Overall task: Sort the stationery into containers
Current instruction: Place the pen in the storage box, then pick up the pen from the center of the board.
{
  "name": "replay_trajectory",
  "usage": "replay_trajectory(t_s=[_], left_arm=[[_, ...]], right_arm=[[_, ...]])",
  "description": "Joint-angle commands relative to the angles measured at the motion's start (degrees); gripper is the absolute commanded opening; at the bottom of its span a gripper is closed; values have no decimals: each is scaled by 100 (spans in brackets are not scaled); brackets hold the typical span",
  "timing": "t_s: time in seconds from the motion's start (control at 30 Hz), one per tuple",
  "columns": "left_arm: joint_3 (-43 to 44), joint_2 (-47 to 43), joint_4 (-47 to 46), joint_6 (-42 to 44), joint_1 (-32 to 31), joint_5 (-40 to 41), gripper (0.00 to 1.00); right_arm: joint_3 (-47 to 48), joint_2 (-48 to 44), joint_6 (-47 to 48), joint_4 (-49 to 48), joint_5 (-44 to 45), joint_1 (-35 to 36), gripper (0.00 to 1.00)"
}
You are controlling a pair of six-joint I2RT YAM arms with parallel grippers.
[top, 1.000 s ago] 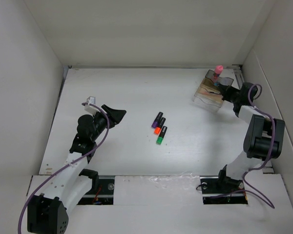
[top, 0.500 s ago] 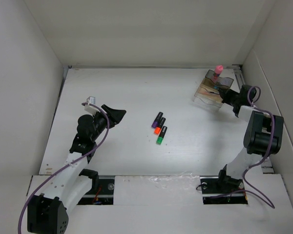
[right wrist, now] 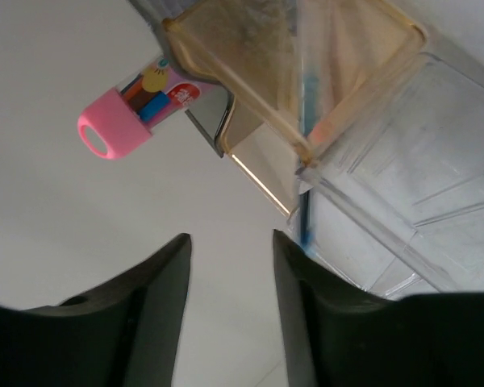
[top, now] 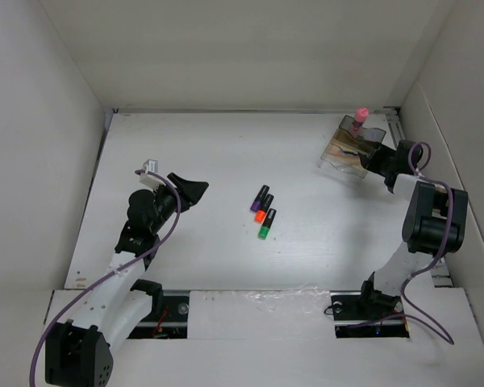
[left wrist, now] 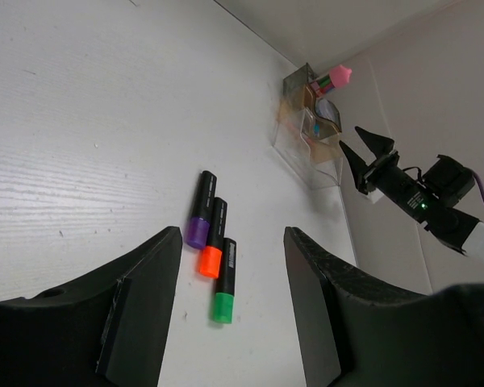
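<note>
The three markers (top: 263, 211) lie side by side on the surface (top: 210, 153) ahead of my open, empty left end effector (top: 197, 189), the right end effector (top: 371, 158) open beside the organiser (top: 337, 161), so next, I judge, I reach forward and close on one marker.

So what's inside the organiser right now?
The pink-capped bottle stands in the far compartment of the organiser, with its cap above the rim. A thin blue pen shows through the wall. The tinted walls hide whatever else lies lower down.
</note>
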State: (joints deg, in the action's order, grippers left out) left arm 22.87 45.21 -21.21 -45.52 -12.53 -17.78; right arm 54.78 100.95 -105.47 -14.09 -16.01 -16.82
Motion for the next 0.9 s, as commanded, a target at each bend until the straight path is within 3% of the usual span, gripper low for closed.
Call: replay_trajectory(t_s=[0.0,0.13,0.37,0.43,0.47,0.53,0.57,0.6,0.7,0.87], left_arm=[[-46,-12,-296,-10,-3,-58,50],[-46,40,-375,-10,-3,-59,50],[-46,93,-375,-10,-3,-6,50],[-46,93,-436,-10,-3,-76,50],[-46,93,-436,-10,-3,-76,50],[-46,145,-436,42,-3,-76,50],[-46,207,-436,95,-3,-76,50],[-46,207,-436,96,-3,-172,50],[15,479,-516,384,-3,-278,50],[305,866,-340,736,-318,-104,49]], right_arm=[[340,-40,-17,-85,-7,-32,53],[559,-40,44,-138,-139,-32,62],[735,-479,737,-296,-464,82,61],[735,-681,1123,-296,-578,240,55],[735,-734,1264,-296,-666,293,43],[675,-909,1581,-296,-834,547,29],[674,-980,1948,-296,-886,670,12],[596,-1050,2151,-296,-886,819,3],[393,-1340,2951,-296,-886,1487,0],[174,-2269,4147,649,-97,2505,0]])
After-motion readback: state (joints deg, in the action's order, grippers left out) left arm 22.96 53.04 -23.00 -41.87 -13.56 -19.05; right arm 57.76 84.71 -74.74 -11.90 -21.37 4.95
